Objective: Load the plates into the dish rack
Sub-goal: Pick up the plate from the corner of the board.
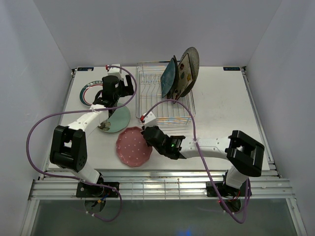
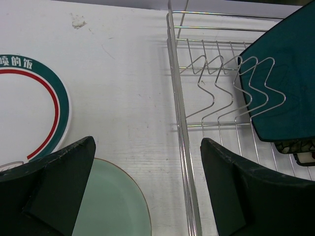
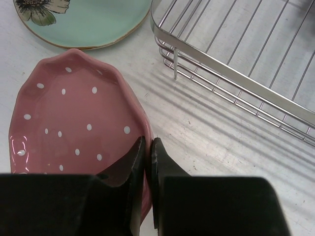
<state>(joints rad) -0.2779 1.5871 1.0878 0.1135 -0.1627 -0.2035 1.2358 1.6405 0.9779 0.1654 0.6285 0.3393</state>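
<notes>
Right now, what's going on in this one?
The right hand is pinched shut on the right rim of the pink dotted plate, which is held up off the table near the dish rack's front-left corner. The left hand is open and empty, hovering by the rack's left side over the edge of the mint plate, with the white teal-rimmed plate beside it. The teal plate and at least two others stand upright in the rack.

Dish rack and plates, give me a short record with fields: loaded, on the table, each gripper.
Dish rack: teal plate, floral plate, dark round plate, all upright
On table: white teal-rimmed plate, mint plate
Left gripper: open, empty
Right gripper: shut on pink dotted plate's rim
</notes>
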